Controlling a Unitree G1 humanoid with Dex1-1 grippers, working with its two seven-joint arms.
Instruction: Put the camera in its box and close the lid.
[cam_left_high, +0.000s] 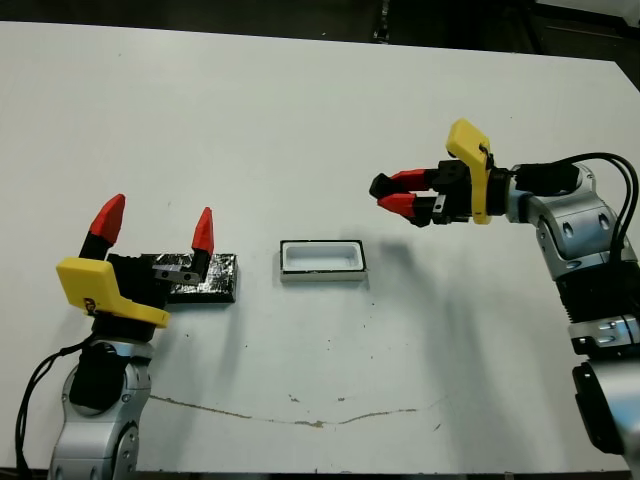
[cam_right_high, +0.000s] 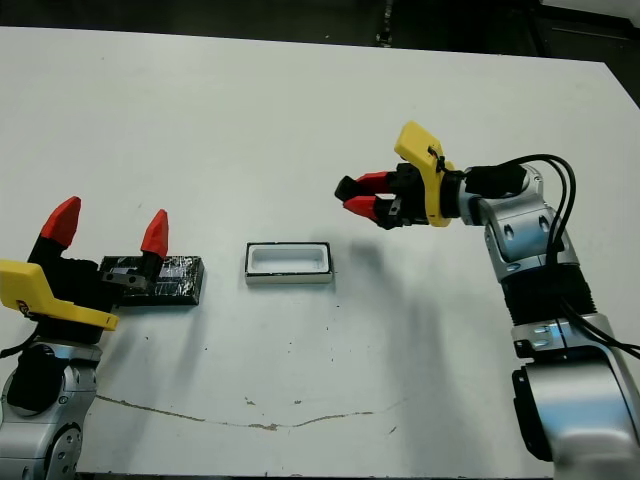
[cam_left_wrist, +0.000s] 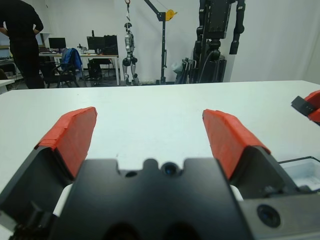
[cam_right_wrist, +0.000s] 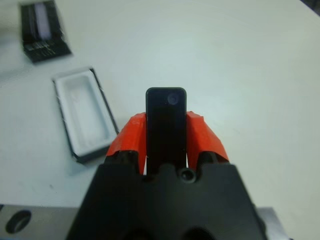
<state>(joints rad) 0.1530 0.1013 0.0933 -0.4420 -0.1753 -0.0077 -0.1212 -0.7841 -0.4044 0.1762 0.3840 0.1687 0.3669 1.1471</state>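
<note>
The camera (cam_right_wrist: 166, 120), a slim black bar, is clamped upright between the red fingers of my right gripper (cam_left_high: 388, 197), which is shut on it. That gripper hovers above the table, right of and slightly beyond the box (cam_left_high: 322, 258). The box is a small white-walled tray with a dark rim, lying open and empty mid-table; the right wrist view also shows the box (cam_right_wrist: 85, 117). The speckled black lid (cam_left_high: 215, 277) lies flat to the box's left. My left gripper (cam_left_high: 156, 225) stands open over the lid's left end, nothing between its fingers (cam_left_wrist: 227, 140).
A thin brownish crack line (cam_left_high: 300, 420) runs across the table near the front edge. Beyond the table's far edge the left wrist view shows a person (cam_left_wrist: 22, 42) by desks and a dark equipment stand (cam_left_wrist: 215, 40).
</note>
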